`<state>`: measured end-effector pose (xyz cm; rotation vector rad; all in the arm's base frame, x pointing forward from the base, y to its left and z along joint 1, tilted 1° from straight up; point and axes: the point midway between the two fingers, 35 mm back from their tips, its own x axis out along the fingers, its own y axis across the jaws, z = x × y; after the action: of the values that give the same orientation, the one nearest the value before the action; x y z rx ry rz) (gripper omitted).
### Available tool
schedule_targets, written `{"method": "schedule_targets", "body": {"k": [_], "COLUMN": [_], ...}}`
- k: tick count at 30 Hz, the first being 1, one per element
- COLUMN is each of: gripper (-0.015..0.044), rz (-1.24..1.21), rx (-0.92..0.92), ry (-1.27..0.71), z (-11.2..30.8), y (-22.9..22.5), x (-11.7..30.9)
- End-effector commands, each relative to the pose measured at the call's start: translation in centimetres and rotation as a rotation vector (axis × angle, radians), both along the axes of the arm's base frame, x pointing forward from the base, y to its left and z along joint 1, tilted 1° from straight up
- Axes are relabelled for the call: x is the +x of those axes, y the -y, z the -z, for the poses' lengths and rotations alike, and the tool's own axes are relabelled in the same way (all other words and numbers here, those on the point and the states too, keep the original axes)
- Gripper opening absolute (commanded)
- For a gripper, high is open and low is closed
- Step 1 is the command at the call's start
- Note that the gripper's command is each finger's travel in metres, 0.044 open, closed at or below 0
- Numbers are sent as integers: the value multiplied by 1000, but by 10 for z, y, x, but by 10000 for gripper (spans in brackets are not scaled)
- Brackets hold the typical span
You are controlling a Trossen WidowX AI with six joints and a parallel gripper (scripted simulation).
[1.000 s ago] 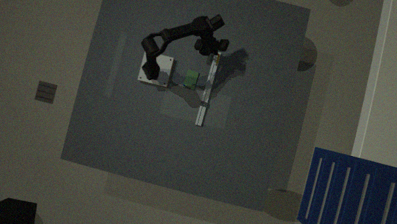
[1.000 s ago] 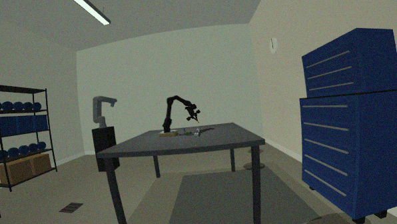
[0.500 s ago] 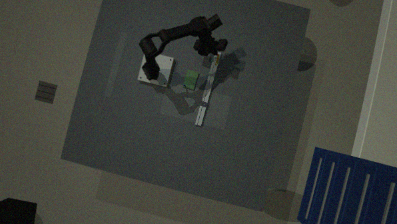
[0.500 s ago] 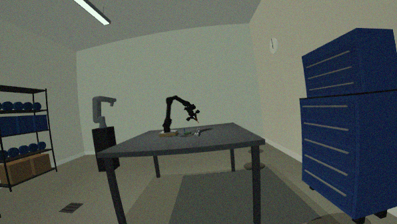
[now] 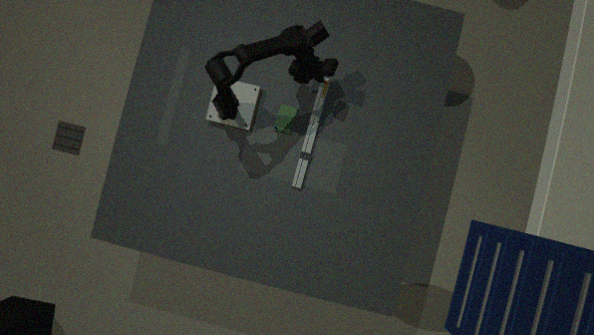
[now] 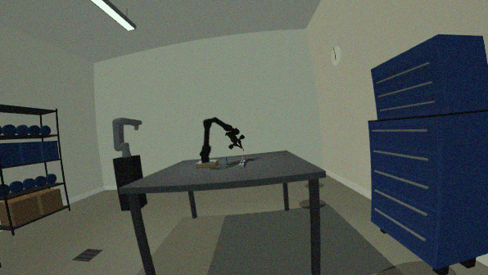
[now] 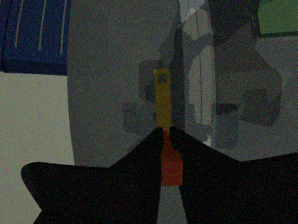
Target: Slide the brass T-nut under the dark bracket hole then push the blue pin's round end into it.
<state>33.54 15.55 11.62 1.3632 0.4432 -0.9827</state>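
My gripper is shut on the orange handle of the T-nut. The brass nut points out past the fingertips, with its small hole showing. In the exterior view the gripper holds it in the air above the table. The aluminum rail lies below; from the top view the nut overlaps its far end, while in the wrist view it is beside the rail. The dark bracket sits across the rail toward the other end. The green tray is beside the rail. The blue pin stands upright there, tiny.
The arm's white base plate is on the far side of the tray from the rail. The dark table carries everything. A blue drawer cabinet stands on the floor to the right. Arm shadows fall over the rail and tray.
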Motion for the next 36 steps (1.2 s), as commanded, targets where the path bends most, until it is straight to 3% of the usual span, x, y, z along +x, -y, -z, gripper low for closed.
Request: {"method": "schedule_targets", "body": {"k": [1, 36], "gripper": [-150, -150], "rz": [3, 7], "rx": [0, 6], "ry": [16, 78], "z": [0, 22], "y": [0, 1], "x": [-1, -6]}}
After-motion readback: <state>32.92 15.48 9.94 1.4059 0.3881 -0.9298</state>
